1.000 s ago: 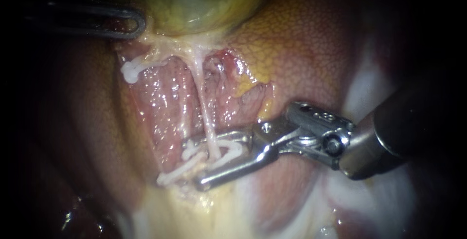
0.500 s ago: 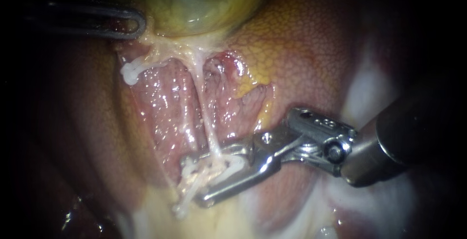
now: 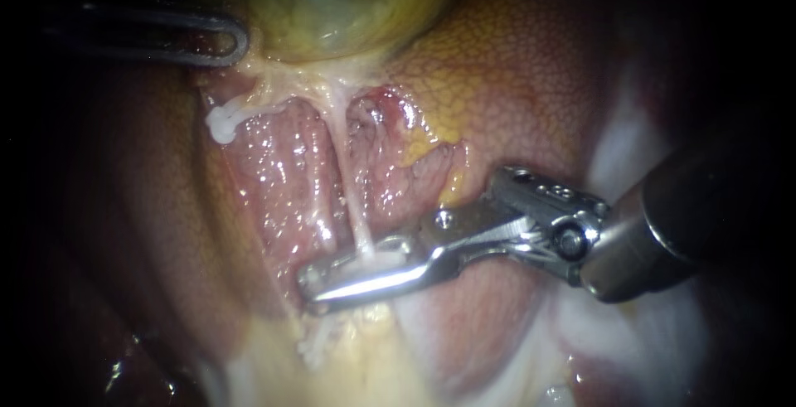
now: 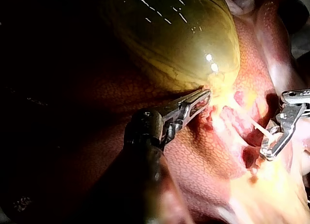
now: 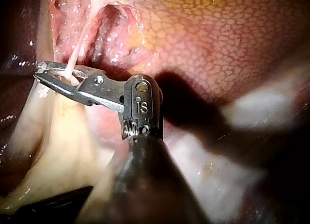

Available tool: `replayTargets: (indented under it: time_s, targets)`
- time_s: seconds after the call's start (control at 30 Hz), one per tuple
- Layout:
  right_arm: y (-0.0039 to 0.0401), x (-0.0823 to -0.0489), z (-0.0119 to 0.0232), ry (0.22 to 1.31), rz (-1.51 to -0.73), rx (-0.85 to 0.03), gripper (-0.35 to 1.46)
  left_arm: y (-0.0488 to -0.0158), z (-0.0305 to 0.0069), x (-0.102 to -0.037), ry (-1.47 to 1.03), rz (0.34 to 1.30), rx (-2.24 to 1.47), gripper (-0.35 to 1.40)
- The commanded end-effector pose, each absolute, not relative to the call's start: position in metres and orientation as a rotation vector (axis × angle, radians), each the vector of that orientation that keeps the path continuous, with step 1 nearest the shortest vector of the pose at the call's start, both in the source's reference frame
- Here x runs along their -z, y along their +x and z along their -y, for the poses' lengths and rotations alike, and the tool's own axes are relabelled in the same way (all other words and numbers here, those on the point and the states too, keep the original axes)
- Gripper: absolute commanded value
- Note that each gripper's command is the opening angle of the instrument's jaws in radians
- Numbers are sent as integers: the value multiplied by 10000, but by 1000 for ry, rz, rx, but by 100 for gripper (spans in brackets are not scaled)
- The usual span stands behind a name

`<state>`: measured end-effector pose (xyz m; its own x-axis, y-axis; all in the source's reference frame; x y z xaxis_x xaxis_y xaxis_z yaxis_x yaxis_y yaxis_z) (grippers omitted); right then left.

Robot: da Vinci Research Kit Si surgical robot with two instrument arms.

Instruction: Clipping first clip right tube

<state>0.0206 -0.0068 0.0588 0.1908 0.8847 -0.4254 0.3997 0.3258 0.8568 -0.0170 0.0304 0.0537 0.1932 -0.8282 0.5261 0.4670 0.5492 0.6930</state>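
Endoscope view up? Tell me how the right instrument (image 3: 311, 284) stands.

— Up. My jaws there are pressed together across the right tube (image 3: 352, 208), pinching it from both sides about midway along their length. A white clip (image 3: 375, 264) shows squeezed between them at the tube. From the jaws the tube runs taut and straight to the gallbladder (image 3: 332, 1).

— Does the right wrist view agree?

— It does. The tube enters the jaws partway back from their tips, ahead of the hinge, and liver (image 5: 218, 35) lies beyond the jaws and beside my shaft.

— And your left instrument (image 4: 207, 95)?

— Well apart from the right one. In the left wrist view its jaws are closed on the gallbladder's edge nearest the tube, gripping it right at their tips. The tube stretches from just ahead of those tips across to my right jaws.
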Motion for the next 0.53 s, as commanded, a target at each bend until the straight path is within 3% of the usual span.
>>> replayTargets:
  time_s: [0.03,0.53]
  targets:
    - [207,-589,69,1273,-1407,-523,-35,-170,-304,-537,425,1016,947,-35]
    - [206,-590,70,1269,-1408,-527,-35,-170,-304,-537,425,1016,947,-35]
